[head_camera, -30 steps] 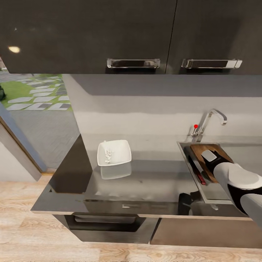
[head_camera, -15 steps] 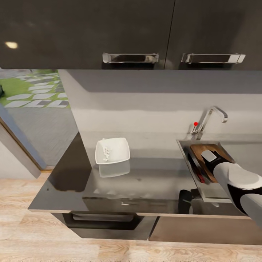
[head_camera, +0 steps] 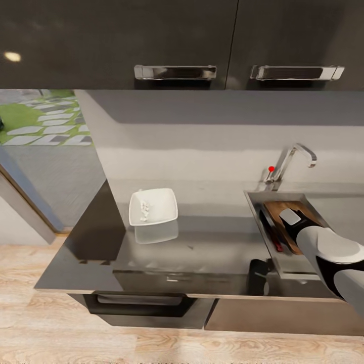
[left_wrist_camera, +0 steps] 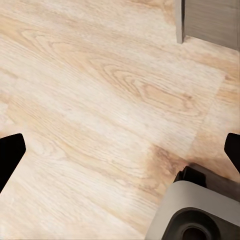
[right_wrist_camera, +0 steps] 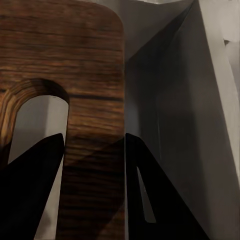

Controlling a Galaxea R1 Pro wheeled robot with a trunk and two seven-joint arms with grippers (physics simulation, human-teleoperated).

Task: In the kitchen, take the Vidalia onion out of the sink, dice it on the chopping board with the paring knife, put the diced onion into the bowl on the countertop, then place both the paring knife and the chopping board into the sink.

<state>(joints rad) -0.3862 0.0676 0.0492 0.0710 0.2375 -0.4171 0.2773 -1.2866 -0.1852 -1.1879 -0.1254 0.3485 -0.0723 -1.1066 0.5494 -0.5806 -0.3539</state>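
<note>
1. The left gripper (left_wrist_camera: 120, 150) hangs over the wooden floor (left_wrist_camera: 100, 85), its fingers spread wide apart with nothing between them. It appears to have no part in this last step.
2. On the grey counter (head_camera: 202, 247), toward the left, sits the white bowl (head_camera: 153, 206) with small white onion cubes (head_camera: 145, 210) in it. That suggests the dicing and the transfer are done.
3. Right of the bowl, the sink (head_camera: 257, 205) is set into the counter, with the tap (head_camera: 293, 159) and its red knob at the far edge.
4. The knife (head_camera: 271, 233) lies in the sink along its left wall, red handle toward the near end, so that item looks finished.
5. Just right of the knife, the board (head_camera: 275, 210) lies in the basin, its far end close to the tap.
6. The right gripper (right_wrist_camera: 92, 165) reaches into the sink and straddles the strip of board (right_wrist_camera: 92, 75) beside the slot hole. The fingers sit on either side of the wood, but whether they clamp it or have let go I cannot tell.
7. By my reading, what remains is to release the board, if that is not already done, and lift the right arm out.
</note>
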